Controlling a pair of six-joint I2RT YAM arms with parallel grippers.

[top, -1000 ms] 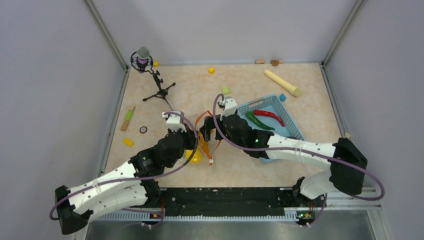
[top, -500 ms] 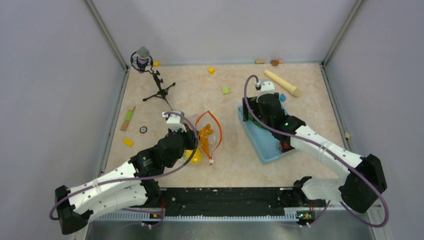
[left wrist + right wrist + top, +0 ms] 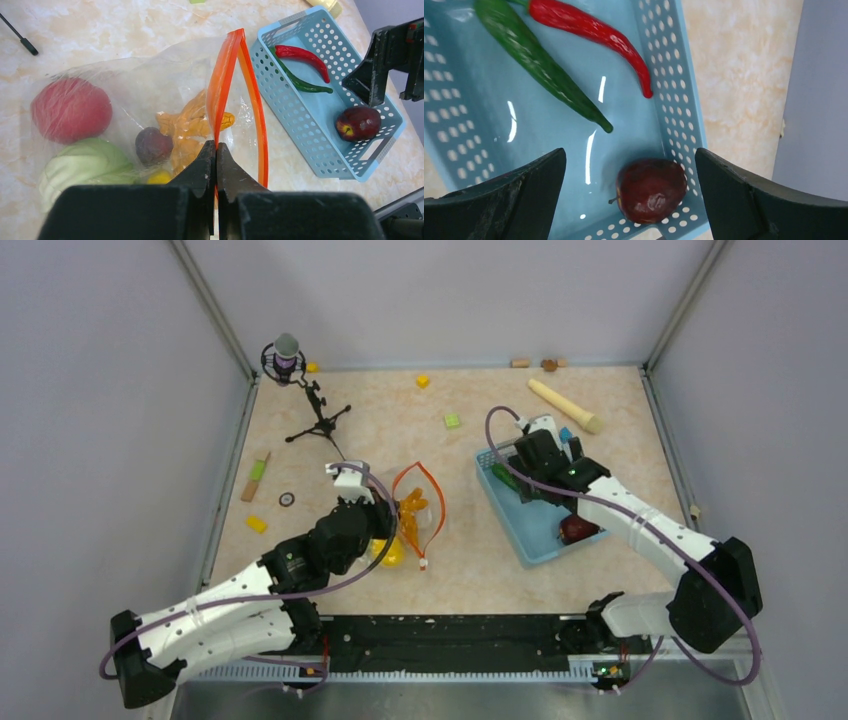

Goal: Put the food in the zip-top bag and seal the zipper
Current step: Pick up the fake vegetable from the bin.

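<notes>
1. The left gripper (image 3: 216, 148) is closed, its fingers pinched on the zipper (image 3: 227, 80) midway along the left orange-red strip.
2. The zip-top bag (image 3: 150, 80) lies on the table (image 3: 380, 430) left of centre. Its mouth is open and the two zipper strips are parted into a loop.
3. Inside the bag are a red tomato (image 3: 71, 108) at 9 o'clock, a pale green piece (image 3: 82, 167) at 7 o'clock, a dark purple piece (image 3: 153, 145) and orange pieces (image 3: 187, 132) near the mouth. A yellow piece (image 3: 159, 176) shows partly behind the fingers.
4. The right gripper (image 3: 629, 152) has its jaws spread wide with nothing held, and is poised above the light-blue mesh basket (image 3: 669, 75).
5. In the basket are a red chili (image 3: 594, 32) and a green chili (image 3: 539, 65) side by side toward 11 o'clock. A dark red apple (image 3: 651, 189) sits in the 6 o'clock corner, against the wall.
6. From above, the basket lies at 3 o'clock of the bag, apart from it.
7. Toward 12 o'clock on the table are a microphone tripod (image 3: 318, 422), a yellow cube (image 3: 423, 381), a green cube (image 3: 452, 421) and a wooden stick (image 3: 565, 405).
</notes>
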